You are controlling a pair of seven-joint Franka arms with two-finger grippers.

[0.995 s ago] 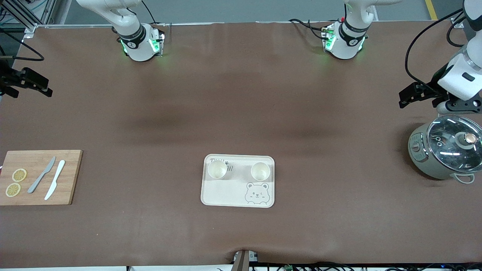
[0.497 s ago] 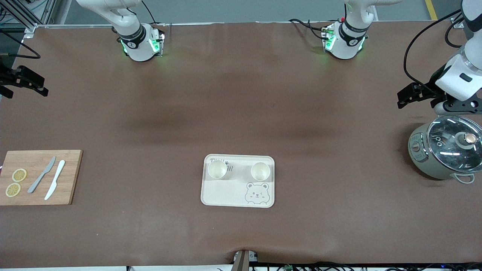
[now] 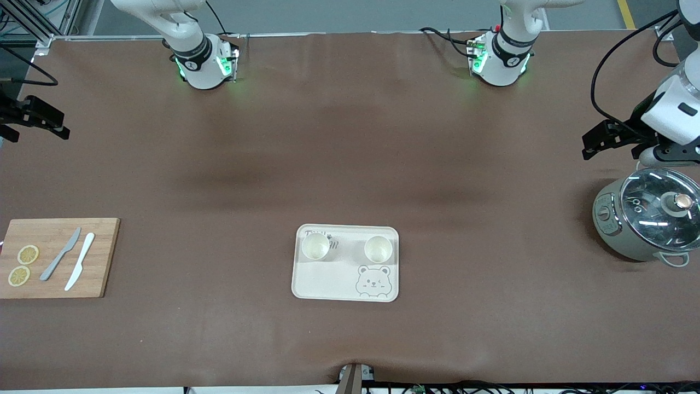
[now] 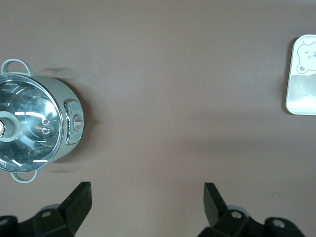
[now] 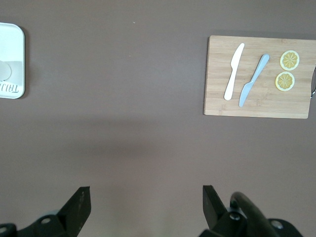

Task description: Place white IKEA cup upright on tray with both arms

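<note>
Two white round cups [image 3: 315, 246] [image 3: 378, 249] stand upright on the cream rounded-rectangle bear-print tray [image 3: 328, 282], well apart from both claws. Left claw [image 3: 599, 141] hangs empty, fingers spread wide, over bare brown desk [image 3: 350, 164] beside the grey-green glass-lidded pot [image 3: 648, 221]. Right claw [image 3: 46, 121], likewise spread and empty, hangs near the wooden cutting board [image 3: 98, 257].

Left gripper [image 3: 593, 143], right gripper [image 3: 52, 125]: jaws apart.

On the tray [image 5: 11, 59] below my right wrist, partly cropped grey lettering reads "TAIJI".
</note>
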